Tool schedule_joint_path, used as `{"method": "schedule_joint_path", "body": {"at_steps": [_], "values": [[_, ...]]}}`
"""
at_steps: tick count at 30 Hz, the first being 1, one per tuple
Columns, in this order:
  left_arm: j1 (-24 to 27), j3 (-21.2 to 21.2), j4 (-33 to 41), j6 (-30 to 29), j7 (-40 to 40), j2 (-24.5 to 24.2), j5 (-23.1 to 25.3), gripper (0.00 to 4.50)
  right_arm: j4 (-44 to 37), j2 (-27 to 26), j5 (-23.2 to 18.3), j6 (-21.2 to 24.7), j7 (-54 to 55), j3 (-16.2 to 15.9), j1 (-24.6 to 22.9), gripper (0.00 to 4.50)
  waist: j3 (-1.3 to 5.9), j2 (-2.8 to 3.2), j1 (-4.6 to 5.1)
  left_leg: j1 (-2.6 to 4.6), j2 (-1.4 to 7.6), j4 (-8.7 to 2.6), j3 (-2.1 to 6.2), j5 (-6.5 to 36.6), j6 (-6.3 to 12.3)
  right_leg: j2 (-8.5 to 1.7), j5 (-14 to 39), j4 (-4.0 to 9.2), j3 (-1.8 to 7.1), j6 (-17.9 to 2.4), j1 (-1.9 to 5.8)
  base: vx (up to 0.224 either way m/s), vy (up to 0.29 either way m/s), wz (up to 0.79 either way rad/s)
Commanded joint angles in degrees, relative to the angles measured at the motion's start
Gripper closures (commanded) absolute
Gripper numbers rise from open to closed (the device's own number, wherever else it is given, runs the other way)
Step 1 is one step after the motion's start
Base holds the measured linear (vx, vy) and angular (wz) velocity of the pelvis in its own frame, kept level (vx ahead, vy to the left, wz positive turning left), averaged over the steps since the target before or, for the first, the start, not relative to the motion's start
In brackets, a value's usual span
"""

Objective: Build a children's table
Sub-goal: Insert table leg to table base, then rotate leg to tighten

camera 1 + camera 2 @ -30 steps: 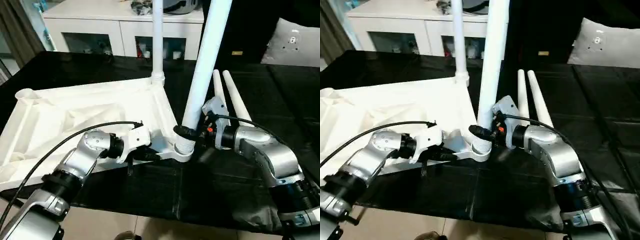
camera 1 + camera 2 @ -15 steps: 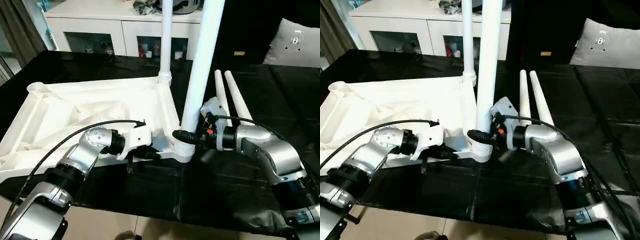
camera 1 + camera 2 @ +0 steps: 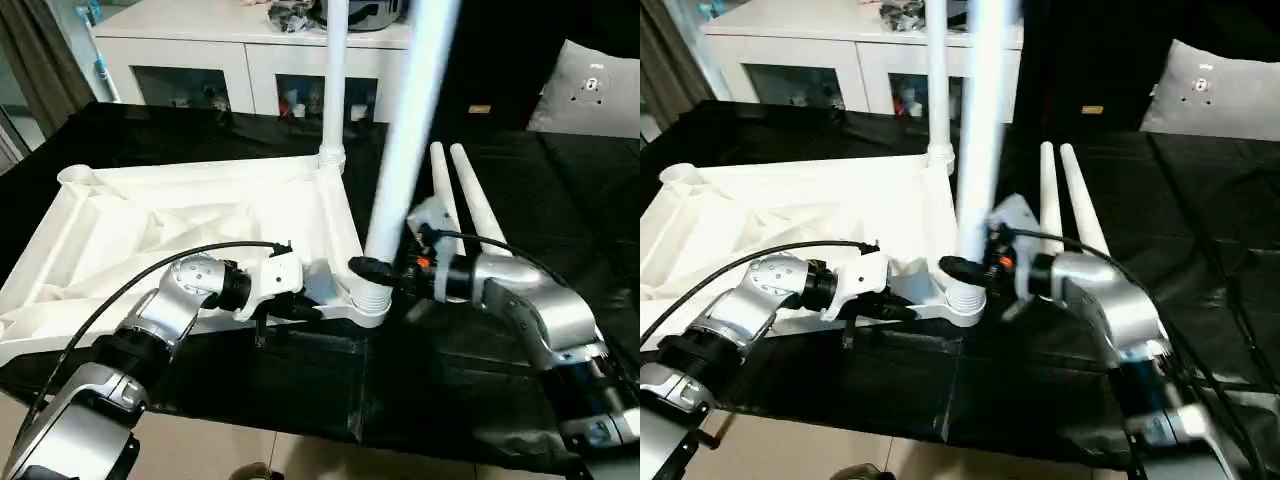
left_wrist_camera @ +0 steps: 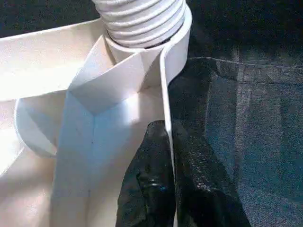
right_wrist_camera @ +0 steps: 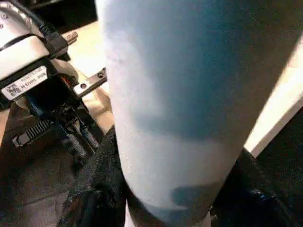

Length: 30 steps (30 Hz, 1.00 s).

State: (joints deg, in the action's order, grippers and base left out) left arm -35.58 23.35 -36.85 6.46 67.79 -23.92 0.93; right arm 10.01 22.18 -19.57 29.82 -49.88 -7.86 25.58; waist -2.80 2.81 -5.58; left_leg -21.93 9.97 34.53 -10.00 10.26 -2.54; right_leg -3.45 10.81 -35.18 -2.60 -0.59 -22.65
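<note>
The tall white tapered plastic leg (image 3: 405,150) in the near corner socket has kept about the same tilt; the right gripper (image 3: 372,270) stays clamped round its base, the left gripper (image 3: 300,310) pinched shut on the rim of the upturned white ribbed tabletop (image 3: 180,215) on the black-covered work table (image 3: 300,390). One far leg (image 3: 334,80) already stands seated; two spare legs (image 3: 460,195) lie beside, so roughly half remains.
</note>
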Motion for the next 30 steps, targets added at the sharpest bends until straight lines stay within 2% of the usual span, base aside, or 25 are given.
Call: {"method": "schedule_joint_path", "body": {"at_steps": [1,2,4,5,6,7,8,9,10,11,13,14,15,16,17,20,21,22,23,24,25,26,30], "values": [[-0.34,-0.65,-0.39,0.94,-0.87,0.16,1.03,4.50,2.69,-0.37,1.47,1.35,3.17,0.66,-4.00,2.62,3.87,0.07,0.16,1.33,3.03,-3.97,0.95,12.56,-0.10,-4.75,10.58,4.20,2.51,-12.68,2.44,0.000,0.000,0.00],[-0.28,-0.90,-0.44,0.72,-1.17,0.29,0.91,4.50,2.55,-0.67,1.66,0.78,4.15,1.11,-4.78,2.62,3.89,0.56,0.05,1.36,3.03,-4.06,1.12,13.21,-0.46,-4.85,11.88,4.22,2.45,-12.43,2.47,0.000,0.000,0.00],[-0.04,-1.47,-0.33,0.13,-1.72,0.64,0.43,4.50,1.18,-1.80,1.73,-0.41,6.69,2.39,-7.07,2.62,3.64,0.20,0.20,1.46,2.99,-4.24,1.06,14.57,-0.71,-4.69,13.73,4.57,2.48,-11.81,2.30,0.000,0.000,0.00],[-0.04,-1.47,-0.33,0.13,-1.72,0.64,0.43,4.50,1.18,-1.80,1.73,-0.41,6.69,2.39,-7.07,2.62,3.48,0.49,0.24,1.65,3.00,-4.47,1.13,16.49,-1.18,-4.77,16.66,4.89,2.48,-11.15,2.20,0.000,0.000,0.00],[0.02,-1.49,-0.30,0.06,-1.73,0.68,0.41,4.50,0.31,-1.89,2.07,-0.67,7.32,2.33,-7.81,2.62,3.41,0.37,0.30,1.74,3.00,-4.53,1.19,17.29,-1.40,-4.83,18.10,5.04,2.48,-10.80,2.15,0.000,0.000,0.00],[0.11,-1.41,-0.25,0.12,-1.70,0.65,0.50,4.50,-0.79,-1.52,3.14,-1.15,7.57,1.35,-8.54,2.62,3.13,0.95,0.49,2.06,2.95,-4.78,1.48,20.00,-2.10,-4.91,22.55,5.37,2.44,-9.75,2.04,0.000,0.000,0.00],[0.11,-1.41,-0.25,0.12,-1.70,0.65,0.50,4.50,-0.79,-1.52,3.14,-1.15,7.57,1.35,-8.54,2.62,3.13,0.95,0.49,2.06,2.95,-4.78,1.48,20.00,-2.10,-4.91,22.55,5.37,2.44,-9.75,2.04,0.000,0.000,0.00],[0.17,-1.35,-0.23,0.20,-1.69,0.62,0.58,4.50,-1.38,-1.24,3.81,-1.41,7.59,0.68,-8.89,2.62,3.03,0.59,0.74,2.37,3.00,-4.94,1.53,21.75,-2.48,-4.84,24.30,5.73,2.43,-9.26,1.98,0.000,0.000,0.00],[0.31,-1.20,-0.18,0.35,-1.69,0.55,0.76,4.50,-2.09,-0.59,5.24,-1.93,7.61,-0.90,-9.28,2.62,3.19,0.67,0.82,2.34,3.01,-5.03,1.63,21.23,-2.54,-4.91,23.53,5.64,2.59,-9.19,2.09,0.000,0.000,0.00],[0.31,-1.18,-0.18,0.37,-1.68,0.54,0.78,4.50,-2.09,-0.55,5.33,-2.00,7.58,-1.01,-9.30,2.62,3.23,0.70,0.81,2.28,3.05,-5.03,1.61,20.88,-2.46,-4.91,22.63,5.57,2.65,-9.36,2.11,0.000,0.000,0.00],[0.44,-0.62,-0.13,1.05,-1.36,0.28,1.47,4.50,-1.69,0.75,8.82,-4.23,6.81,-4.61,-9.22,2.62,3.27,0.38,0.85,1.99,3.04,-5.00,1.52,19.21,-2.08,-4.82,19.65,5.20,2.71,-9.98,2.26,0.000,0.000,0.00],[0.44,-0.61,-0.13,1.05,-1.36,0.28,1.47,4.50,-1.69,0.76,8.84,-4.24,6.81,-4.63,-9.23,2.62,3.27,0.38,0.85,1.99,3.04,-5.00,1.52,19.21,-2.08,-4.82,19.65,5.20,2.71,-9.98,2.26,0.000,0.000,0.00],[0.35,-0.34,-0.14,1.52,-1.17,0.04,1.90,4.50,-1.32,1.42,10.08,-4.91,5.97,-6.21,-8.97,2.62,3.21,0.47,0.92,1.99,3.02,-5.00,1.43,19.29,-1.92,-4.83,19.89,5.27,2.72,-9.96,2.23,0.000,0.000,0.00],[0.31,-0.21,-0.03,1.70,-1.03,-0.10,2.06,4.50,-1.18,1.62,10.26,-4.86,5.62,-6.72,-8.83,2.62,3.17,0.16,1.03,2.00,2.95,-5.00,1.41,19.50,-1.80,-4.87,21.01,5.43,2.74,-9.76,2.26,0.000,0.000,0.00],[0.26,-0.12,0.07,1.84,-0.77,-0.20,2.10,4.50,-0.95,1.83,10.40,-4.79,5.17,-7.21,-8.65,2.62,3.06,0.38,1.04,2.07,2.96,-5.04,1.45,20.04,-1.78,-4.89,22.63,5.52,2.77,-9.45,2.11,0.000,0.000,0.00],[-0.07,0.09,0.37,2.22,0.16,-0.41,2.08,4.50,-0.70,2.91,10.70,-4.01,2.82,-9.19,-8.50,2.62,3.06,-0.13,1.13,2.15,3.03,-5.10,1.54,20.43,-1.59,-4.90,24.46,5.67,2.75,-8.82,2.06,0.000,0.000,0.00],[-0.50,0.19,-0.09,2.58,0.40,-0.38,2.19,4.50,-0.45,3.12,10.66,-3.74,2.16,-9.81,-8.49,2.62,3.12,0.07,1.08,2.22,3.11,-5.06,1.52,20.59,-1.51,-4.91,23.96,5.74,2.86,-8.82,1.86,0.000,0.000,0.00],[-0.82,0.31,-0.28,2.74,0.68,-0.36,2.26,4.50,-0.44,3.33,10.57,-3.63,1.69,-10.21,-8.72,2.62,3.07,-0.24,1.15,2.16,3.16,-5.14,1.50,20.51,-1.49,-4.87,23.36,5.74,2.89,-8.87,1.88,0.000,0.000,0.00],[-1.33,0.42,-0.62,3.03,1.03,-0.27,2.40,4.50,-0.39,3.45,10.32,-3.55,1.38,-10.48,-9.26,2.62,3.08,-0.20,1.07,2.09,3.19,-5.19,1.47,19.98,-1.46,-4.82,21.52,5.56,2.93,-9.21,1.86,0.000,0.000,0.00],[-1.43,0.43,-0.72,3.09,1.06,-0.25,2.42,4.50,-0.34,3.43,10.27,-3.51,1.37,-10.49,-9.30,2.62,2.76,-0.51,1.16,1.95,3.18,-5.30,1.40,19.81,-1.28,-4.76,20.76,5.62,2.98,-9.31,1.75,0.000,0.000,0.00],[-2.11,0.38,-1.52,3.50,1.25,-0.09,2.59,4.50,0.08,3.23,10.06,-3.38,1.35,-10.53,-9.50,2.62,2.92,-0.32,1.12,2.10,3.14,-5.29,1.39,19.81,-1.26,-4.69,19.70,5.43,2.98,-9.65,1.81,0.000,0.000,0.00],[-3.43,0.22,-3.02,4.13,1.53,0.16,2.70,4.50,0.78,2.76,9.70,-3.13,1.43,-10.41,-9.72,2.62,2.30,-0.50,1.20,2.03,3.06,-5.44,1.33,20.53,-1.19,-4.67,19.98,5.60,3.03,-9.68,1.56,0.000,0.000,0.00],[-5.18,-0.25,-4.51,4.31,2.19,0.23,2.64,4.50,1.52,2.11,9.52,-3.00,1.67,-10.23,-9.57,2.62,1.93,-0.73,1.33,2.41,3.09,-5.66,1.62,23.80,-1.81,-4.97,25.38,6.10,2.98,-8.62,1.48,0.000,0.000,0.00]]}}
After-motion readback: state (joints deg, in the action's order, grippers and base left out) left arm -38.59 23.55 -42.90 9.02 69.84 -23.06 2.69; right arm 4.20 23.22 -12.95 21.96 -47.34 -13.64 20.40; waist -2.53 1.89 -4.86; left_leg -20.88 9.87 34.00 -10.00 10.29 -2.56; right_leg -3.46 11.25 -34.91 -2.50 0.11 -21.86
